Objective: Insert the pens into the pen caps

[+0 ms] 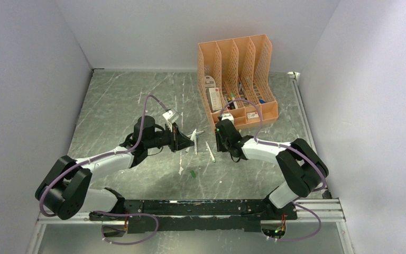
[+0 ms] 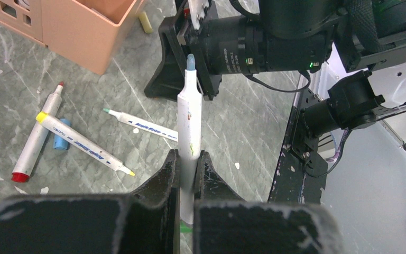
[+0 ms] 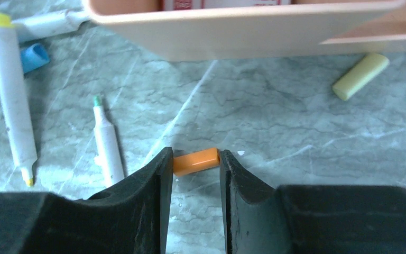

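Observation:
My left gripper [image 2: 189, 161] is shut on a white pen [image 2: 189, 116] with a pale blue tip. The tip points toward the back, well short of the right gripper [image 1: 219, 140]. My right gripper [image 3: 195, 165] is shut on an orange pen cap [image 3: 195, 161], held end to end between the fingertips, low over the table. Three more pens lie on the table: a red-tipped one [image 2: 36, 137], a yellow-tipped one [image 2: 82, 144] and a green-tipped one [image 2: 140, 124]. The green-tipped one also shows in the right wrist view [image 3: 108, 143]. A blue cap [image 2: 61, 141] lies between the first two. A green cap [image 1: 193, 173] lies nearer the arm bases.
The peach lattice organiser [image 1: 238, 79] stands at the back right, just beyond the right gripper, with its front wall close [image 3: 243, 32]. A pale yellow cap [image 3: 360, 75] lies by its base. A black rail [image 1: 190, 209] runs along the near edge.

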